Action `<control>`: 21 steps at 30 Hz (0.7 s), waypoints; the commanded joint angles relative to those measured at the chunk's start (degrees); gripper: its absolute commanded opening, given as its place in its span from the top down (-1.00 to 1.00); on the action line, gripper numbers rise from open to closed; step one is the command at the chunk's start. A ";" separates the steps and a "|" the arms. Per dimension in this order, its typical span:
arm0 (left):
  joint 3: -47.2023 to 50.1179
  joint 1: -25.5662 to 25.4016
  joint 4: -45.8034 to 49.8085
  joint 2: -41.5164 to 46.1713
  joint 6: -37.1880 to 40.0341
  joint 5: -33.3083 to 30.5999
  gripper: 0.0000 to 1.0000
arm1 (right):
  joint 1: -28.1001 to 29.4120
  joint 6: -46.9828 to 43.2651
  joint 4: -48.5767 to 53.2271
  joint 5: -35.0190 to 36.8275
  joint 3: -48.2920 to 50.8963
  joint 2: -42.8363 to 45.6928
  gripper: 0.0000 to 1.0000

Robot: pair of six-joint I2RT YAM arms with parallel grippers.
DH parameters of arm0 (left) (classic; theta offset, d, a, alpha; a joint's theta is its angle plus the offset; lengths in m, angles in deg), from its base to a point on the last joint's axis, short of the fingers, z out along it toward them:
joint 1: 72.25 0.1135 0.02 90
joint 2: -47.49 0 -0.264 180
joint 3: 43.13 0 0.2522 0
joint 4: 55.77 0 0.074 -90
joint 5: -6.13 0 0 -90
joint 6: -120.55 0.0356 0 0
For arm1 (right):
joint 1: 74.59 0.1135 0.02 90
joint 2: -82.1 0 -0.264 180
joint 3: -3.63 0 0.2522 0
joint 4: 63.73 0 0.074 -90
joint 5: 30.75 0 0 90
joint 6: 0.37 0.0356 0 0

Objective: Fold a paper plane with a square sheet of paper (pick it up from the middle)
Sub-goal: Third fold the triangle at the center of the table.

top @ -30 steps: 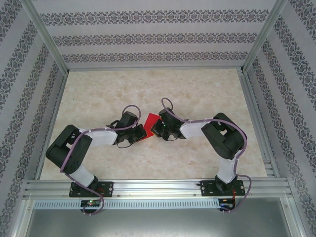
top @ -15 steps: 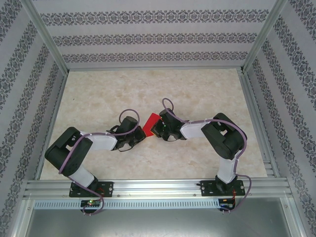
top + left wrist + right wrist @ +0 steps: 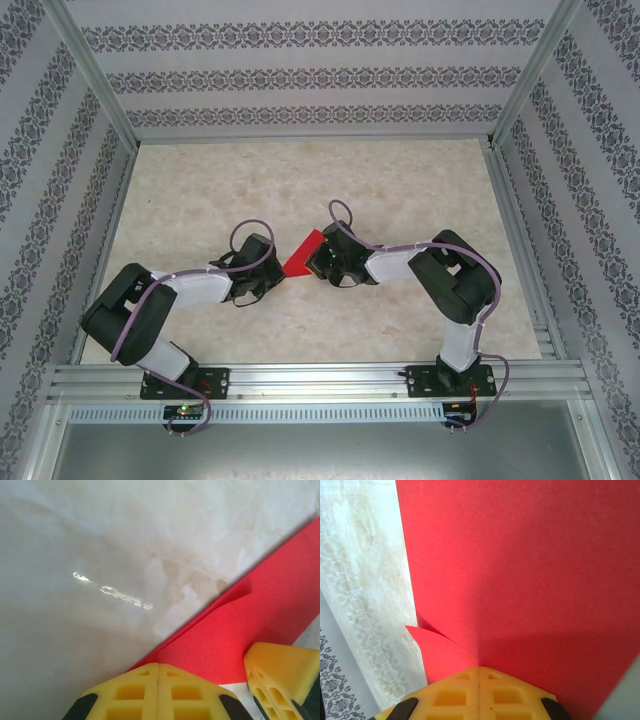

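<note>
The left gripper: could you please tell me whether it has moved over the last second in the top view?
Yes. The left gripper has slid left, toward the table's left side rail, uncovering more of the square sheet of paper.

— What do we make of the square sheet of paper (image 3: 520, 570)?
— We see thin red paper, matt and smooth, with crisp creases.
— And the table (image 3: 75, 540)?
— We read it as a glossy, marble-patterned top; light glints off it.
— The pads (image 3: 135, 700) on the left gripper (image 3: 158, 665)?
— Matt yellow plastic, we think, moulded with square pockets.
— We also see dull silvery metal rails (image 3: 320, 382) and matt, printed walls (image 3: 320, 75).
</note>
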 commanded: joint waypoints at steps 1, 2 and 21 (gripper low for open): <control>1.21 2.45 10.43 0.32 -1.49 -5.43 1.00 | -0.25 -0.74 11.15 6.23 2.02 -0.93 1.00; 1.05 2.74 10.64 0.50 -1.30 -5.53 1.00 | -0.31 -0.77 11.23 6.30 1.98 -0.90 1.00; -0.29 5.08 1.81 7.59 9.54 5.09 1.00 | -0.84 -5.59 7.48 2.45 -0.46 0.74 1.00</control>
